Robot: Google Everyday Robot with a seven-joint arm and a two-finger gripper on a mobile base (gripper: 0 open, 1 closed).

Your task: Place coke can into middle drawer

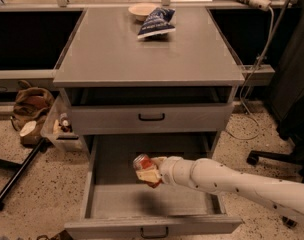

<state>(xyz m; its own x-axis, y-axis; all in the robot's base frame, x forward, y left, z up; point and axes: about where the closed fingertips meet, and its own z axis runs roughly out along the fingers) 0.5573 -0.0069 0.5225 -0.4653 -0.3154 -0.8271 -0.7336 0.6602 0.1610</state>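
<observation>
The grey cabinet (142,59) fills the view, with the drawer (117,227) below the upper front (112,119) pulled well out and its deep tray open to the camera. The white arm (232,181) reaches in from the right, over the tray. Its gripper (151,173) hangs above the tray floor, near the middle, with the fingers closed on the can (143,163). The can is tilted, silver end up and to the left, and appears clear of the floor. To do this step well, I judge the gripper should sink low inside the walls, level the can, and let go only once it rests, so it does not roll. A chip bag (156,22) and a bowl (142,9) sit on top, out of play.
</observation>
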